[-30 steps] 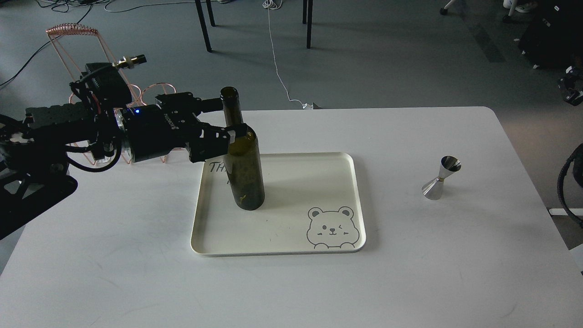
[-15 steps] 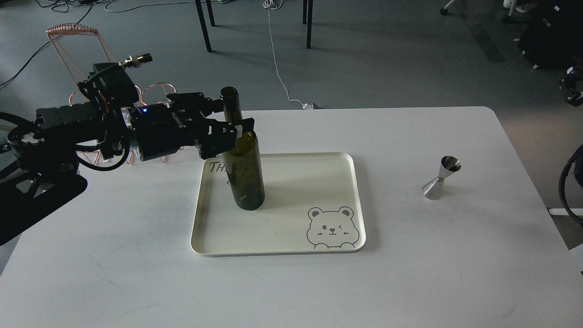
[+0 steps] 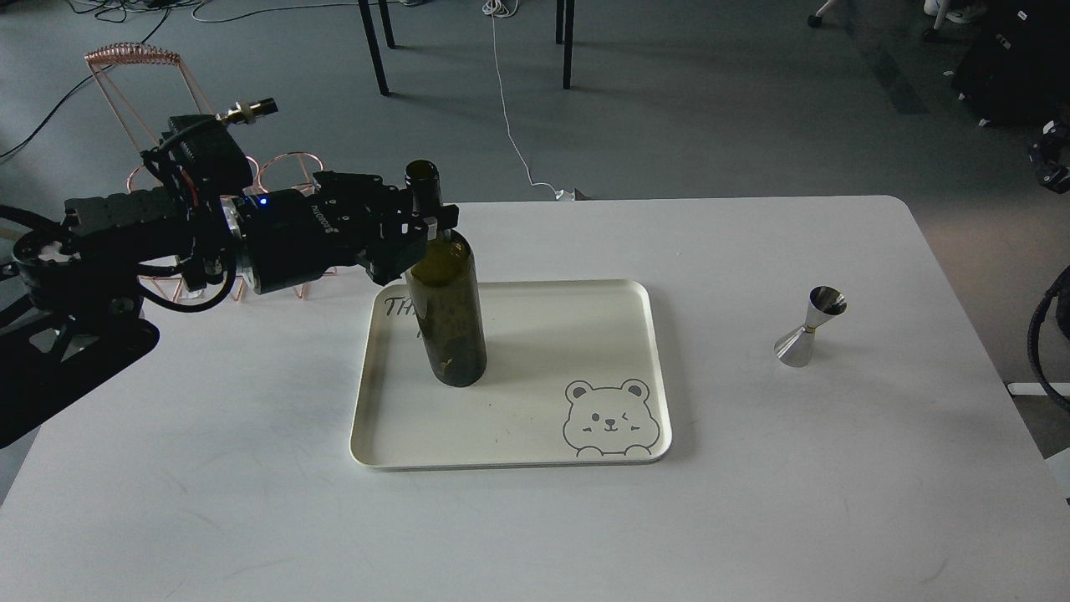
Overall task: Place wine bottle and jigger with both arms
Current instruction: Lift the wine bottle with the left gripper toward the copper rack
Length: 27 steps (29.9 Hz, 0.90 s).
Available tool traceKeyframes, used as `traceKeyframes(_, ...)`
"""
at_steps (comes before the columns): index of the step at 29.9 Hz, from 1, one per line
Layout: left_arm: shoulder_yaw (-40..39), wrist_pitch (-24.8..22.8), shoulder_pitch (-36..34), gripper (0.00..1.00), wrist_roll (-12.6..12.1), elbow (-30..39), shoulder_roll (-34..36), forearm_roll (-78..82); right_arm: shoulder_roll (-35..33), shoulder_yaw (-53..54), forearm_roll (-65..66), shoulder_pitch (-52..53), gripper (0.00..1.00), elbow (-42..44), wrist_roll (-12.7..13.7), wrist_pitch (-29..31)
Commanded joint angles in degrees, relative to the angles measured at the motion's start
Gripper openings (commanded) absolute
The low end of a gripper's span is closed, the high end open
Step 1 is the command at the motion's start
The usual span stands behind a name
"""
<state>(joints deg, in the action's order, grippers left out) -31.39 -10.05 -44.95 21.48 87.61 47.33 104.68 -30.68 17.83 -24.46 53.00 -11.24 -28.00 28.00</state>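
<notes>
Left gripper (image 3: pixel 422 224) has its fingers at the neck of upright wine bottle (image 3: pixel 447 309); whether it grips or has let go can't be told.

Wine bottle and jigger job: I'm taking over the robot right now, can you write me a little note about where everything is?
Left end effector: at the wine bottle neck; whether it grips or has let go, I cannot tell.
Right end effector: not in view.
Wine bottle: upright on the cream bear tray, left part.
Jigger: upright on the white table, right of the tray, untouched.
Done: the left end effector is at the bottle neck; whether the bottle is gripped, I cannot tell.
Left: carry the bottle off the tray to the wine rack, then place the jigger, probably with the right arm.
</notes>
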Motion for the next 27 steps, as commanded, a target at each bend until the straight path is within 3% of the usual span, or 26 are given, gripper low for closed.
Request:
traceKeyframes(1,-0.7,-0.1,-0.2,0.21,-0.1,0.0,0.2,0.0,0.0,0.0,0.0,0.0,0.99,0.0,0.0,0.0)
traceKeyframes(17,-4.4,-0.4,-6.3,0.2,0.5,0.5,11.5,-9.1,-0.1,0.0,0.0,0.4,0.99,0.0,0.0,0.0)
traceKeyframes(22,-4.2,-0.4,-10.3,0.2,0.5,-4.1,12.5,-9.1,-0.1,0.0,0.0,0.5,0.99,0.0,0.0,0.0)
traceKeyframes(27,-3.7,-0.6,-13.5,0.2,0.6,-13.2,11.9,-9.1,-0.1,-0.1,0.0,0.6,0.99,0.0,0.0,0.0)
